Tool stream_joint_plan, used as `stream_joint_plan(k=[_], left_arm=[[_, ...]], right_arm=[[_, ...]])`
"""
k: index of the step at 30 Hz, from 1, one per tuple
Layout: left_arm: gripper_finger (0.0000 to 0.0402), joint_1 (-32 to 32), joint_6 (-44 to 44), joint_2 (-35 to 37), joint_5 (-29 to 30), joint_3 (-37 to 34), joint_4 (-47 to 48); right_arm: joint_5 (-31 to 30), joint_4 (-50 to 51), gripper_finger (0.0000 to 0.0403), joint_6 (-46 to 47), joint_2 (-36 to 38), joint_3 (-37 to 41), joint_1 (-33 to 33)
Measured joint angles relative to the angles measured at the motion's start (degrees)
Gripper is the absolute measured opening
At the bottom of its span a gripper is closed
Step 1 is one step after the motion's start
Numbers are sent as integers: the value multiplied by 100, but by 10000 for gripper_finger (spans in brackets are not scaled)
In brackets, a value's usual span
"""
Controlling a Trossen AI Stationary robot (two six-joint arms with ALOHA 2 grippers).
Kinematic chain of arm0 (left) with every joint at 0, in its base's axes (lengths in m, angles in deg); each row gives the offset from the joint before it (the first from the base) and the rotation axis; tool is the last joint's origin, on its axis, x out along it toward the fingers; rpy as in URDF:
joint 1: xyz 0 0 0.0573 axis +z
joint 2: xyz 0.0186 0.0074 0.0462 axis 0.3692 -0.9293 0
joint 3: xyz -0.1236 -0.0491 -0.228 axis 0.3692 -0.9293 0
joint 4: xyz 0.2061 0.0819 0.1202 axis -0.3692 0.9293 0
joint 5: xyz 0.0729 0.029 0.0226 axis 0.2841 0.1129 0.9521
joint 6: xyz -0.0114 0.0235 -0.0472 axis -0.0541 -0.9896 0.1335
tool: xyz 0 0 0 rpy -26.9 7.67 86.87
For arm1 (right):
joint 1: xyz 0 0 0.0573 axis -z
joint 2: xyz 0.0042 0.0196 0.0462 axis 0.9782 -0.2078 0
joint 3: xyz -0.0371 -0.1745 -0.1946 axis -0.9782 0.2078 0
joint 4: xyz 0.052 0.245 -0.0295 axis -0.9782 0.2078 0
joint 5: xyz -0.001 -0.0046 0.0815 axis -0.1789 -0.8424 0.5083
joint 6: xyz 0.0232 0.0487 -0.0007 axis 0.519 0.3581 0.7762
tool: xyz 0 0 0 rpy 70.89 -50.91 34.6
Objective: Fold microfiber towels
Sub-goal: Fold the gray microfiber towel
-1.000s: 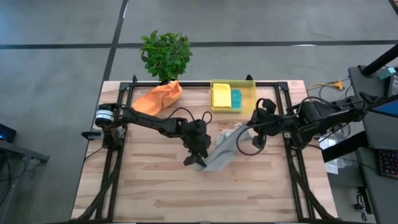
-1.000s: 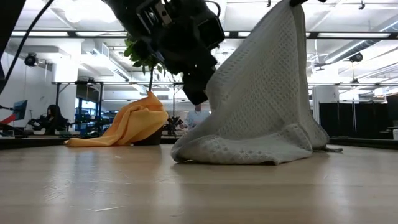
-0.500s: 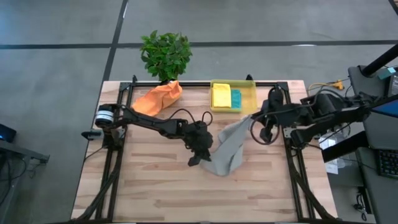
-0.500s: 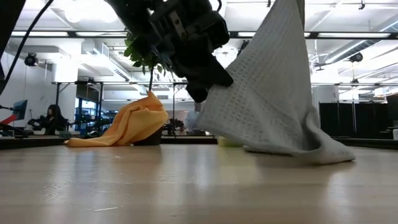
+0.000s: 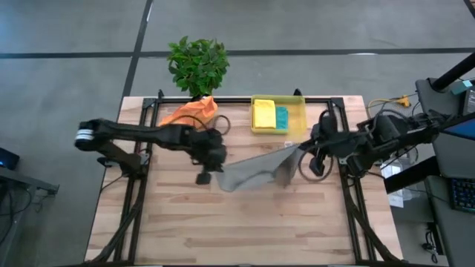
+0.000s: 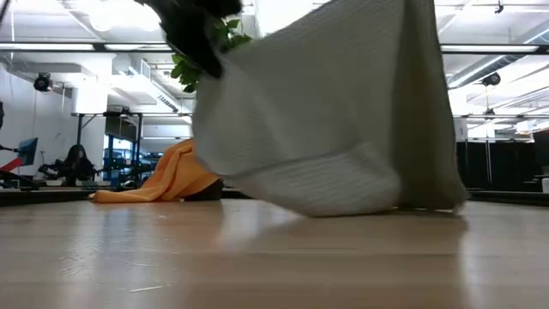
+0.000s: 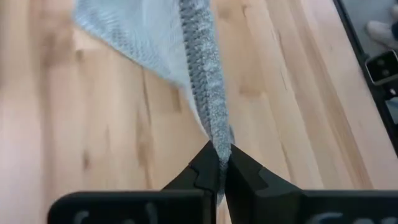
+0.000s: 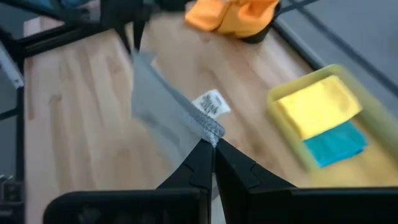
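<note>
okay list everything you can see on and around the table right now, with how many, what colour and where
grey towel: one, light grey, stretched above mid-table between both hands
orange towel: one, orange, crumpled at the far left edge by the plant
yellow towel: one, yellow, folded in the bin
teal towel: one, teal, in the bin beside the yellow one
bin: one, translucent yellow, far edge centre
plant: one, green, far edge
table: one, light wood
left hand: shut on a towel corner
right hand: shut on the opposite corner

Grey floor [image 5: 67,81] crossed by dark lines, ceiling strip lights [image 6: 94,47] noted upper left, seated person [image 6: 73,163] at far left
</note>
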Motion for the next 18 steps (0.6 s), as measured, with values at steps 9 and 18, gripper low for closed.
stream_joint_plan(k=[9, 18], left_arm=[[0, -457, 1189, 1598, 376, 125, 1428], [0, -2108, 3547, 2049, -200, 745, 1478]], right_arm=[[160, -624, 8, 921, -1063, -185, -1370], [108, -807, 8, 2049, -2356, -1887, -2453]])
